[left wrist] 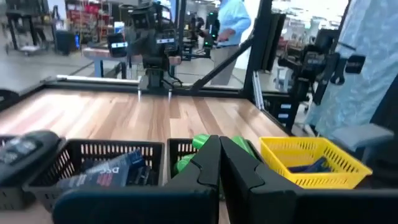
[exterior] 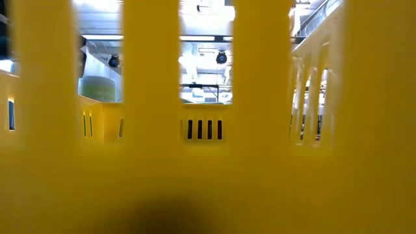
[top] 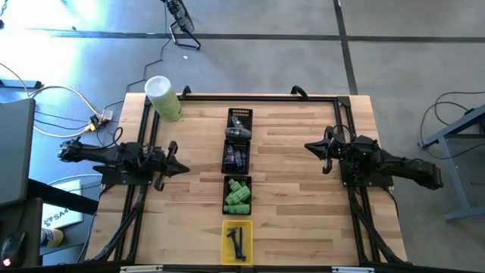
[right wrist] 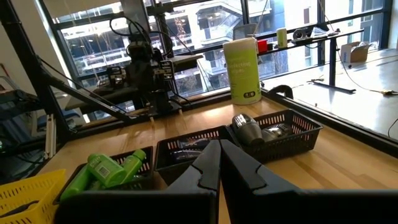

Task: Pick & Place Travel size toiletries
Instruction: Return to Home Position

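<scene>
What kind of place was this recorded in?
Probably a robotics lab or workshop in a large hall: bare concrete floor with loose cables, the left arm and right arm mounted at a framed wooden table, and tall windows and other workstations behind.

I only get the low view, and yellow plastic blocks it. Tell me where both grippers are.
Observer: The left gripper sits over the table's left side, shut and empty.
Operator: Now the right one.
Observer: The right gripper is over the right side, shut too, holding nothing.
Operator: Report the green bottles.
Observer: The green bottles lie in the black bin next to the yellow bin.
</scene>
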{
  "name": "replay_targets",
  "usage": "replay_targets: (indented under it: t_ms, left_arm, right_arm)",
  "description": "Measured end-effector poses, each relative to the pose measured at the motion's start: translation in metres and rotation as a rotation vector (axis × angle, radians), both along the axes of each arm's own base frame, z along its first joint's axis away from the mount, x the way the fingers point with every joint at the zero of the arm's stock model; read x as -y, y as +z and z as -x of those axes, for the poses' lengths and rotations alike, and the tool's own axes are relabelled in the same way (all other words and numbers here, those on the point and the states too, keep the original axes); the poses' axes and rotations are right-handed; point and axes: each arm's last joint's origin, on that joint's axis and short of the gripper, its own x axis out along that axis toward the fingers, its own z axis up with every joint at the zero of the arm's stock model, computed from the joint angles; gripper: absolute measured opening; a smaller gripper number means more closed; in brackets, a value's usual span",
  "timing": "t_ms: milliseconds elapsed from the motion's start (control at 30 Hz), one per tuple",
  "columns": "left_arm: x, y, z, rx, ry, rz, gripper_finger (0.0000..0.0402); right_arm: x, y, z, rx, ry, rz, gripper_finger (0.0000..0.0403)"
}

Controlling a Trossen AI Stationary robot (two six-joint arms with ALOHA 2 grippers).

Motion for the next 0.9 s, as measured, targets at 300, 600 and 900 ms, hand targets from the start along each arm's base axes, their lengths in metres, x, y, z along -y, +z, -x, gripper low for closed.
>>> replay_targets:
  t_ms: [300, 600, 900]
  left_arm:
    - [-0.005, 0.004, 0.000, 0.048, 0.161, -0.067, 0.0001]
    - [-0.018, 0.005, -0.001, 0.057, 0.311, -0.112, 0.0001]
    - [-0.018, 0.000, -0.001, 0.011, 0.238, -0.031, 0.0001]
  right_arm:
    - [0.000, 0.000, 0.000, 0.000, 0.000, 0.000, 0.0002]
    - [0.000, 0.000, 0.000, 0.000, 0.000, 0.000, 0.0002]
    - [0.000, 0.000, 0.000, 0.000, 0.000, 0.000, 0.0002]
